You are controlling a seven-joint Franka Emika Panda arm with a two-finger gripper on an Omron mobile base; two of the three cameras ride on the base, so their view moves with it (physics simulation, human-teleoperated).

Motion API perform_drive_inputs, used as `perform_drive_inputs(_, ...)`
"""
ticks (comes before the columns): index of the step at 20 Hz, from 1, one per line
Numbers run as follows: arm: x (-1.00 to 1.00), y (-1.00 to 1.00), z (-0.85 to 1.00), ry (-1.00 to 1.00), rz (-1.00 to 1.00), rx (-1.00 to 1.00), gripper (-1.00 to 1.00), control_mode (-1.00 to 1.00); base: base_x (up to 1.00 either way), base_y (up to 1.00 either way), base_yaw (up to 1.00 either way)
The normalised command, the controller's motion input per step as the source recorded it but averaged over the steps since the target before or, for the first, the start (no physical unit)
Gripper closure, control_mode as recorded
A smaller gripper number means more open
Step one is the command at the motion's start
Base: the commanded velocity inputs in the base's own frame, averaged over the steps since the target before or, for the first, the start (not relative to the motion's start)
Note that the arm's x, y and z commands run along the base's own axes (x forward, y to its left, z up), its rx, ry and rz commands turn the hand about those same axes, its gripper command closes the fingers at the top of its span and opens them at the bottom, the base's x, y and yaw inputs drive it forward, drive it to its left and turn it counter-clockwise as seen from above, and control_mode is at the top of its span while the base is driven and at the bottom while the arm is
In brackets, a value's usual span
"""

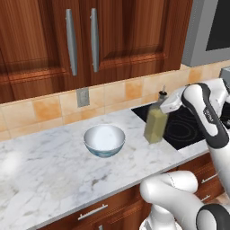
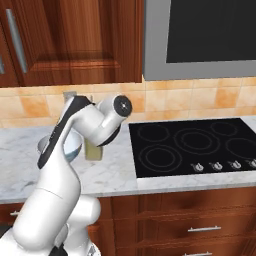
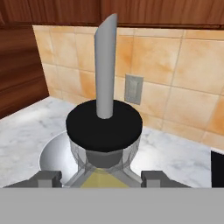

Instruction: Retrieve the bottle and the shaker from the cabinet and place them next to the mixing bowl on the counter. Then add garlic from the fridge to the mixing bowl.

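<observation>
Bottle [image 1: 155, 124] held over the tabletop [image 1: 54, 179], just right of the mixing bowl [image 1: 104, 140].

Its yellow-olive body hangs upright near the black cooktop [image 2: 195, 145], the hand [image 3: 99, 178] gripping it below the dark cap, one finger [image 3: 48, 178] on each side of the glass shoulders. In the hand view a grey spout rises from the cap, the bowl's rim behind, and a grey wall outlet [image 3: 133, 89] on the tan tiles.
</observation>
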Motion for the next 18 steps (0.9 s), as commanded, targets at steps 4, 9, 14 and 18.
perform_drive_inputs(4, 0.35, 0.01, -0.19, 0.0, 0.0, 0.0, 1.0, -1.0, 0.0, 0.0, 0.0)
perform_drive_inputs(9, 0.43, 0.09, -0.22, 0.0, 0.0, 0.0, 1.0, -1.0, 0.0, 0.0, 0.0)
perform_drive_inputs(14, 0.31, 0.23, -0.24, 0.0, 0.0, 0.0, 1.0, -1.0, 0.0, 0.0, 0.0)
perform_drive_inputs(18, 0.27, 0.3, -0.2, 0.0, 0.0, 0.0, 1.0, -1.0, 0.0, 0.0, 0.0)
